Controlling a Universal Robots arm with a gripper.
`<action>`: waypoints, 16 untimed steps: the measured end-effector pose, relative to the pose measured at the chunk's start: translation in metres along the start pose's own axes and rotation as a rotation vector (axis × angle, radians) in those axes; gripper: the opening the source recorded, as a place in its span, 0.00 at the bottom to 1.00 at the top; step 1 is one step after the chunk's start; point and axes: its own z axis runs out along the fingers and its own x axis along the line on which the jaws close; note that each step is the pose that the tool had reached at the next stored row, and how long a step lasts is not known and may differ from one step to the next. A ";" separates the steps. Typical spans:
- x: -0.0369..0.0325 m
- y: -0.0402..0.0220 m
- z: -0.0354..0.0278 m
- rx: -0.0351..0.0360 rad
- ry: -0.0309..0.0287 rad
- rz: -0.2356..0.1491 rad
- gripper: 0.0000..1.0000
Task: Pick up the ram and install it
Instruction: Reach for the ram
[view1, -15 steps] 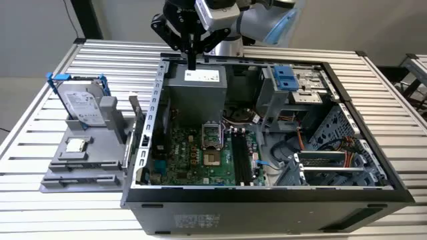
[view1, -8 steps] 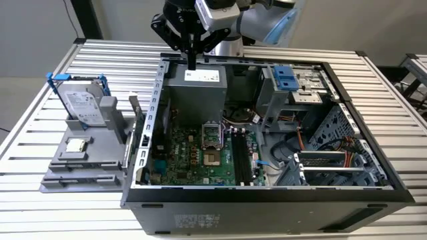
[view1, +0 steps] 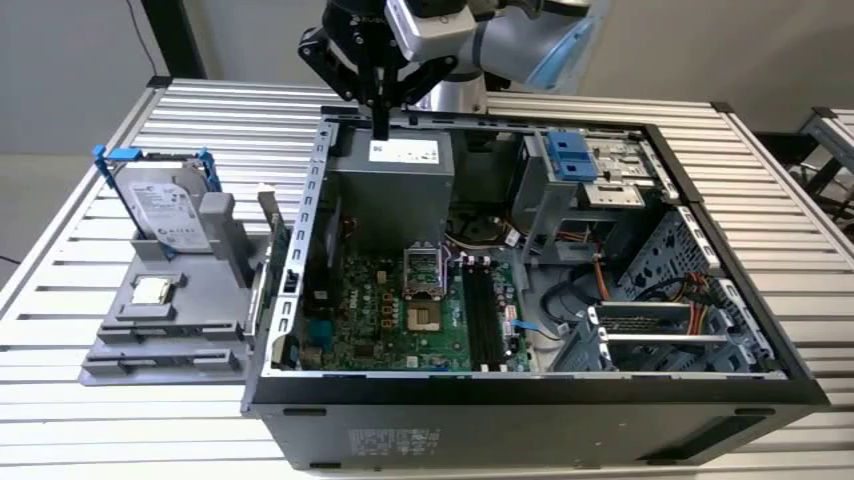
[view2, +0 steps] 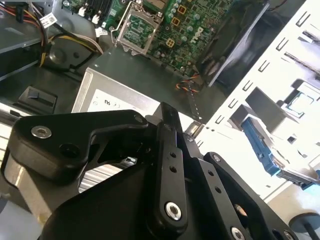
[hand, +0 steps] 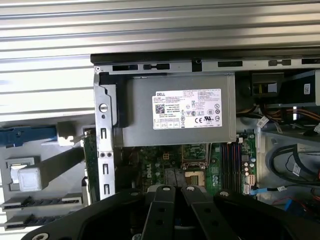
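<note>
Our jaws (view1: 382, 132) are pinched shut with nothing in them, above the case's (view1: 316, 180) back edge. We think the ram (hand: 35, 203) is the thin dark strip in the grey holder (view1: 200, 350), off to the exterior view's left, lying crossways to the black slots (view1: 483, 325).

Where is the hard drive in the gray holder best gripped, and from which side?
Probably by its upper end, from above: the hard drive stands on end, leaning, its lower part sunk in the gray holder, blue frame along its sides.
</note>
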 end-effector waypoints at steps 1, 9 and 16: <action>0.0025 -0.0002 0.0000 0.0000 0.0000 0.000 0.00; 0.0265 -0.0019 -0.0005 -0.0001 -0.0001 0.000 0.00; 0.0405 -0.0028 -0.0009 -0.0001 0.0000 0.000 0.00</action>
